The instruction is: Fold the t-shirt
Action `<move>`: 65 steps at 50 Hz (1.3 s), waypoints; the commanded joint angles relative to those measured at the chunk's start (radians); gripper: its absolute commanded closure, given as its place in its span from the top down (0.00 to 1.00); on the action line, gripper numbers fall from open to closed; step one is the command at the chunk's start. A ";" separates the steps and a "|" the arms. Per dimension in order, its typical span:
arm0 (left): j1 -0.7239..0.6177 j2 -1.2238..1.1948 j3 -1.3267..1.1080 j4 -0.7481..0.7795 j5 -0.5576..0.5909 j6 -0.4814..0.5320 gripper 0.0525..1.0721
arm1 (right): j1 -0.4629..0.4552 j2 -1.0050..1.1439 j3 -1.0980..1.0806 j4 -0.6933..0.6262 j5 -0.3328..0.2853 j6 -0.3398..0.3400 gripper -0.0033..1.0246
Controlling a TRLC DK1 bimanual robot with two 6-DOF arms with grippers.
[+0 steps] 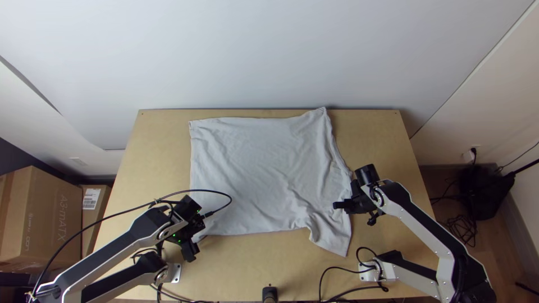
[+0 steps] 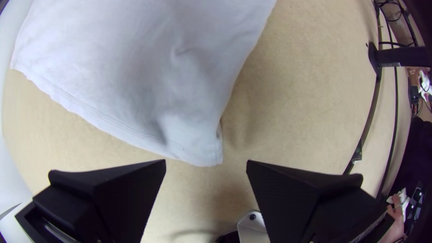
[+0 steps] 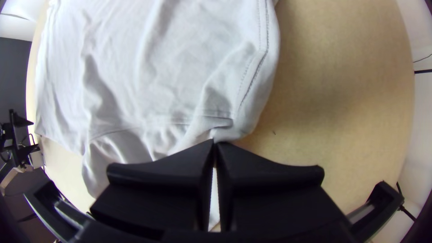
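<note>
- The t-shirt (image 1: 258,168) lies spread and rumpled on the table (image 1: 382,140), apparently unfolded; all folding seems left.
- Right gripper (image 3: 214,141) pinches its sleeve side; left gripper (image 2: 206,160) gapes near a hem corner.

Both arms bent, grippers angled inward.
Left gripper (image 1: 200,231): low on its own side, its two flat black fingers parted, tips well apart. Right gripper (image 1: 337,206): farther up the view, pointing toward the middle, fingertips drawn together.

The right gripper (image 1: 339,205) partly hides the t-shirt (image 1: 258,168).
</note>
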 commanded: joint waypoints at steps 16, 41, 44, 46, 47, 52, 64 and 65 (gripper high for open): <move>0.002 0.056 -0.054 0.079 0.013 0.009 0.50 | -0.003 -0.031 0.042 -0.031 0.010 0.020 0.03; 0.024 0.041 -0.081 0.108 0.086 0.065 0.18 | -0.014 -0.071 0.042 -0.060 0.011 0.019 0.03; 0.030 0.030 -0.083 0.120 0.096 0.073 0.03 | -0.016 -0.080 0.042 -0.069 0.010 0.019 0.03; 0.039 0.031 -0.084 0.120 0.097 0.073 0.03 | -0.016 -0.086 0.044 -0.074 0.010 0.020 0.03; 0.045 0.031 -0.084 0.120 0.097 0.075 0.03 | -0.017 -0.091 0.045 -0.077 0.010 0.020 0.03; 0.103 0.027 -0.072 0.119 0.096 0.079 0.02 | -0.023 -0.106 0.058 -0.092 0.010 0.020 0.03; 0.366 -0.027 -0.003 0.223 0.108 0.090 0.02 | -0.085 -0.160 0.102 -0.095 0.010 0.019 0.03; 0.389 -0.028 -0.001 0.246 0.108 0.085 0.02 | -0.091 -0.163 0.104 -0.092 0.010 0.016 0.03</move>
